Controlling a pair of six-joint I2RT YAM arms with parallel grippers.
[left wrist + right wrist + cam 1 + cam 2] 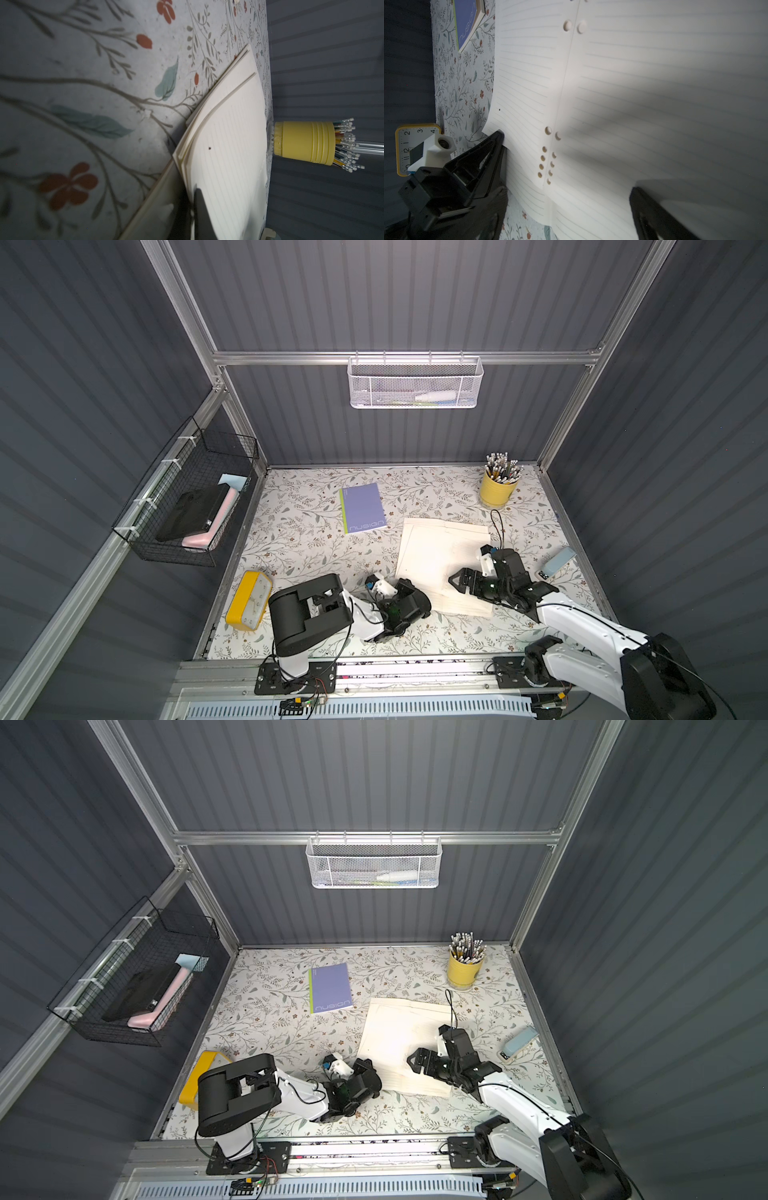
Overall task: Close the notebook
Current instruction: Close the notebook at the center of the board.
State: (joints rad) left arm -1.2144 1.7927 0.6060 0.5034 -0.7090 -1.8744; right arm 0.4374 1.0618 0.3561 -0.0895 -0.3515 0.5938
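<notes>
The notebook (440, 556) (395, 1036) lies open on the floral table, showing white lined pages with punched holes (633, 83). My left gripper (428, 603) (379, 1081) is low at its near left edge, shut on the edge of the left-hand pages (228, 145). There a dark finger (200, 207) presses on the top sheet, which curves up. The right wrist view shows that gripper's tip (500, 137) on the page edge. My right gripper (452, 578) (410, 1058) hangs open over the right-hand page, holding nothing, both fingers (645, 207) in sight.
A closed blue notebook (361, 508) lies farther back. A yellow cup of pens (498, 487) (305, 143) stands at the back right, a yellow clock (249, 599) at the front left, a pale blue stapler (559, 562) by the right edge. A black wire basket (187, 506) hangs on the left wall.
</notes>
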